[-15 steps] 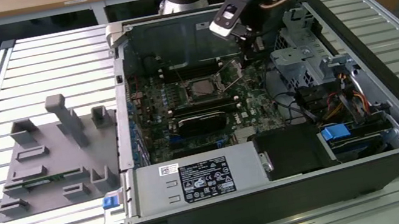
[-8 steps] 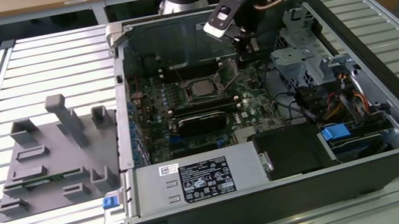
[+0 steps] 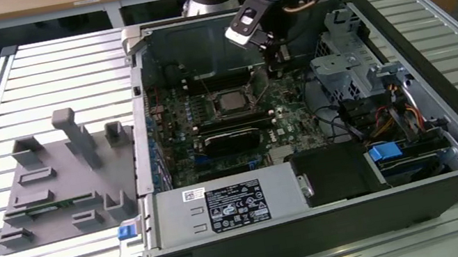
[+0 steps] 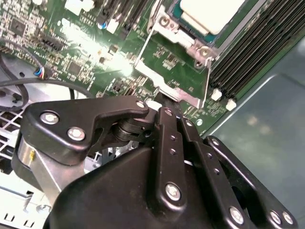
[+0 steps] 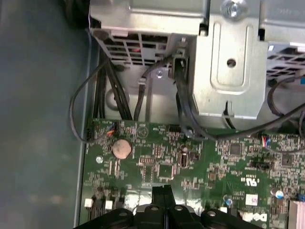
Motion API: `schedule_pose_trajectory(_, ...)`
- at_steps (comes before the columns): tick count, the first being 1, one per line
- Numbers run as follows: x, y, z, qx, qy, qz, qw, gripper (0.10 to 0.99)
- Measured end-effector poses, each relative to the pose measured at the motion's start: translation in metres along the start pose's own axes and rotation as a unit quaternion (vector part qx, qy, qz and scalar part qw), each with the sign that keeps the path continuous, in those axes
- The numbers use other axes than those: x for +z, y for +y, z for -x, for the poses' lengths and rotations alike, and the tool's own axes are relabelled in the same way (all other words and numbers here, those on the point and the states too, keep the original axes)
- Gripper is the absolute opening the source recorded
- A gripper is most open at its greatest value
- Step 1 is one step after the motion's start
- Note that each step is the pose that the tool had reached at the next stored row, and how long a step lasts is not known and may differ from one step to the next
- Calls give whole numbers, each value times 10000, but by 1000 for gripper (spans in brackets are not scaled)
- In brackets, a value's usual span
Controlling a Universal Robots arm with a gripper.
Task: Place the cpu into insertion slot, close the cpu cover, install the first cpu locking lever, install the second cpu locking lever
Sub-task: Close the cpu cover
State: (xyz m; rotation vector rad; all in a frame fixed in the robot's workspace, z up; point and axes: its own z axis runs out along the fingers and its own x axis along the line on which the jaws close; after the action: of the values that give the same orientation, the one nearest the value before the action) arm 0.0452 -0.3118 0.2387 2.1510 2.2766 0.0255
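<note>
cpu [image 4: 209, 14] partly cut off, end effector [image 4: 164, 106] beside cpu cover [image 4: 178, 91]

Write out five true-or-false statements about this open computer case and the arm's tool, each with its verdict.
1. The computer case lies open on a slatted table. True.
2. The tool grips the cpu. False: the cpu lies in its socket on the motherboard, and the tool's shut tip is beside the socket, off the chip.
3. A grey fixture stands on the table at the exterior view's left of the case. True.
4. The tool hangs over the power supply. False: it is over the motherboard, near the socket.
5. A round coin battery sits on the motherboard. True.
</note>
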Motion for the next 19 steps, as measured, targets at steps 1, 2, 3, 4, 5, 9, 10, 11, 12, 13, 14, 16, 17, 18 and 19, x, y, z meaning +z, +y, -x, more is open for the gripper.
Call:
schedule_pose_trajectory(1,0,-19,-1,0,0,0,10000,106)
schedule_pose_trajectory(2,-1,-39,-2,0,0,0,10000,106)
schedule_pose_trajectory(3,-1,-56,-3,0,0,0,10000,106)
schedule_pose_trajectory(4,-1,-73,-4,0,0,0,10000,106)
schedule_pose_trajectory(5,-2,-89,-5,0,0,0,10000,106)
schedule_pose_trajectory(9,-3,-151,-8,0,0,0,10000,106)
schedule_pose_trajectory(10,-3,-167,-9,0,0,0,10000,106)
schedule_pose_trajectory(11,-3,-184,-10,0,0,0,10000,106)
schedule_pose_trajectory(12,-4,-200,-11,0,0,0,10000,106)
schedule_pose_trajectory(13,-4,-216,-12,0,0,0,10000,106)
schedule_pose_trajectory(14,-4,-232,-13,0,0,0,10000,106)
schedule_pose_trajectory(16,-4,-265,-15,0,0,0,10000,106)
schedule_pose_trajectory(17,-4,-280,-16,0,0,0,10000,106)
schedule_pose_trajectory(18,-4,-296,-17,0,0,0,10000,106)
schedule_pose_trajectory(19,-3,-309,-18,0,1,0,10000,106)
